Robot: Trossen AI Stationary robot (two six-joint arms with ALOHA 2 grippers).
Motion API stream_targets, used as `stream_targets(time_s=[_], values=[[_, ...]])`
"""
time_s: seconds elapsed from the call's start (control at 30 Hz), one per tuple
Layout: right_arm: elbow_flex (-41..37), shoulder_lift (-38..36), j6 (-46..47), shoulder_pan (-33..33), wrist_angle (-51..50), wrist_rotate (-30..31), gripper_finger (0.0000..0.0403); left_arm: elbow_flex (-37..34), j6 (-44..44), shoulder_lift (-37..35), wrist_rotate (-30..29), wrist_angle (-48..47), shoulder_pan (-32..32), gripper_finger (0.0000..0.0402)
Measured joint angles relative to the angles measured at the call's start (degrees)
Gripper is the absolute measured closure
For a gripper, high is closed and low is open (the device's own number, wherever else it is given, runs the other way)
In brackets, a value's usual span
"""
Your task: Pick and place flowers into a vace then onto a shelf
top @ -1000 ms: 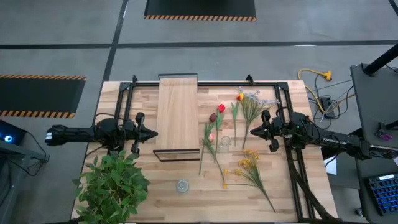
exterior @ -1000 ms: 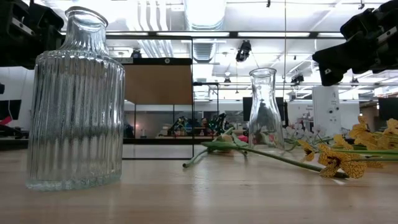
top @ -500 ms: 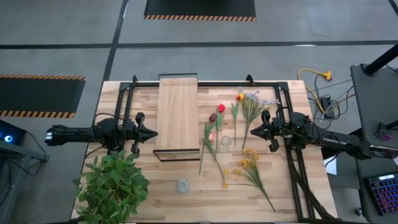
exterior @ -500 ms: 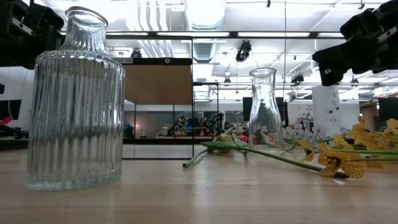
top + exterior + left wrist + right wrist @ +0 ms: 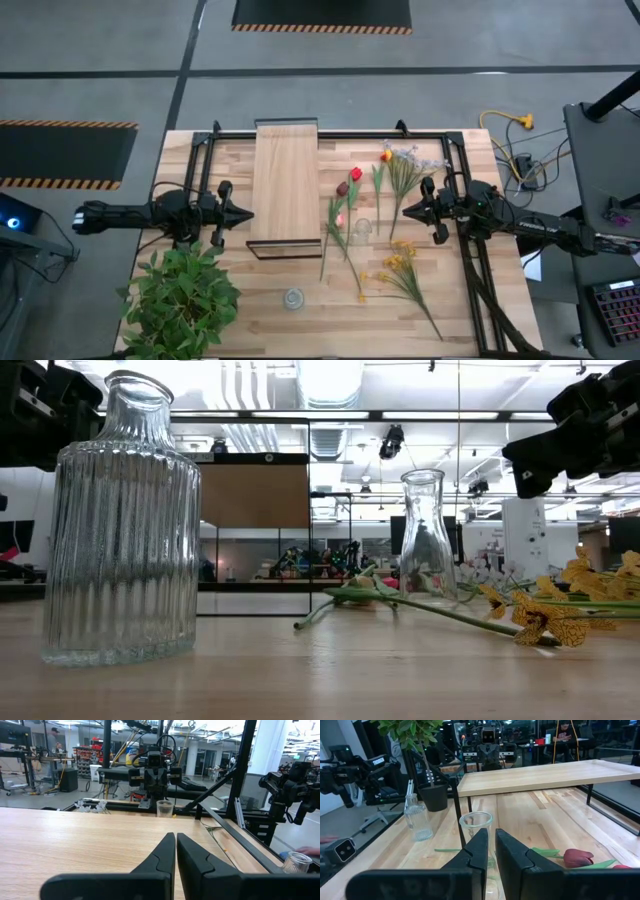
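The flowers lie flat on the table right of the shelf (image 5: 286, 183): red, dark and pink tulips (image 5: 345, 195), an orange bloom (image 5: 386, 155), pale blossoms (image 5: 420, 158) and yellow sprays (image 5: 400, 262) (image 5: 545, 612). A slim clear vase (image 5: 362, 229) (image 5: 476, 827) stands upright among them. A ribbed vase (image 5: 293, 298) (image 5: 120, 520) stands near the near edge. My left gripper (image 5: 248, 213) (image 5: 176, 851) hovers shut at the shelf's left side. My right gripper (image 5: 403, 211) (image 5: 490, 851) hovers shut just right of the flowers, pointing at the slim vase.
A bushy potted plant (image 5: 180, 300) fills the near left corner, beside my left arm. A black frame (image 5: 330, 134) runs along the far edge and down both sides. Bare wood lies between the ribbed vase and the yellow sprays.
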Motion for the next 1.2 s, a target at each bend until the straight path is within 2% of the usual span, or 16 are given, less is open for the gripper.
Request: stream_targets(time_s=[0.8, 1.2], values=[[0.01, -0.02, -0.04, -0.02, 0.00, 0.02, 0.0374, 0.00, 0.00, -0.02, -0.02, 0.00, -0.01, 0.0402], [0.00, -0.05, -6.99, -0.01, 0.00, 0.02, 0.0374, 0.00, 0.00, -0.02, -0.01, 0.02, 0.00, 0.0402]])
